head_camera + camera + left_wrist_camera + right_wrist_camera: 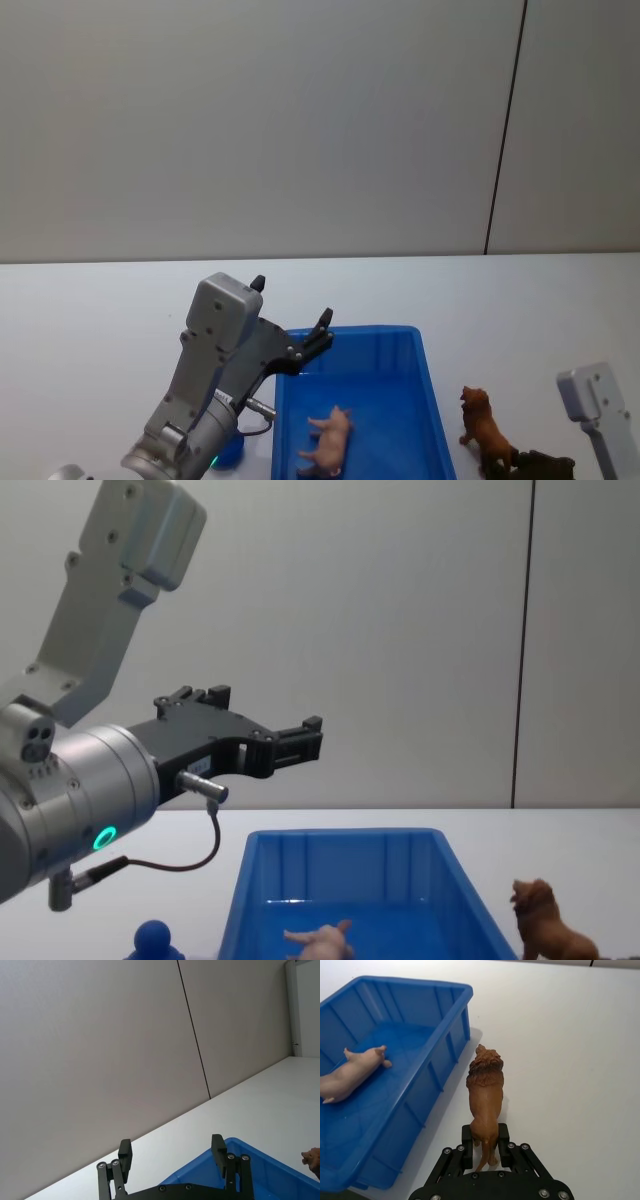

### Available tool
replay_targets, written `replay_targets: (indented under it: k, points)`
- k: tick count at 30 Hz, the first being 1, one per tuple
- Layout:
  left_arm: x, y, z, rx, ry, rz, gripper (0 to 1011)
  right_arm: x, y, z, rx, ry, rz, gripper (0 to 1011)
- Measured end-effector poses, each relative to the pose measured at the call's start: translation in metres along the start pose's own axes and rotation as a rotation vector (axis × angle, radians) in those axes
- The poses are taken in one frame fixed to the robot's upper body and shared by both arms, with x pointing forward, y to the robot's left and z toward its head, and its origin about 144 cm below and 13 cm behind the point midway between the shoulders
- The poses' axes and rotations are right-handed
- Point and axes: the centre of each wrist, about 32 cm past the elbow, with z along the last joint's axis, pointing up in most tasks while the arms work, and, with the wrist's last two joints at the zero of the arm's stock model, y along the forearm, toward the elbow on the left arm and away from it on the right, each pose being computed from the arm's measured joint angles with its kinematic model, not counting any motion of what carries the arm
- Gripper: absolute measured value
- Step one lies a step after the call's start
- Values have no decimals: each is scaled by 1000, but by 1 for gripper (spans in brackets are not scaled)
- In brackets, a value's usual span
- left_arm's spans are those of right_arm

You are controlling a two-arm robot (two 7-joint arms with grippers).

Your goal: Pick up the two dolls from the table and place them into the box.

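Flanking box [350, 331]: brown doll [487, 430], blue figure [230, 452].

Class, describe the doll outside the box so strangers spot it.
Find the blue box on the white table. Beside its right wall stands the reddish-brown doll, rump in the right gripper. Its shaggy mane sets it apart from the smooth pink doll inside.

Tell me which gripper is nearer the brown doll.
Right. The right gripper clasps the rear of the brown doll on the table beside the box; the left gripper hangs open, raised over the box's far left corner.
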Motion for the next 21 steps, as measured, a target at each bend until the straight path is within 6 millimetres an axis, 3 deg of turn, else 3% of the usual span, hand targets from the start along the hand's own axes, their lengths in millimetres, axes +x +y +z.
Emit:
replay_targets:
  k: [21]
  points:
    - [0, 0, 0, 0, 0, 0, 1001, 1, 0, 17, 177, -75, 20, 275]
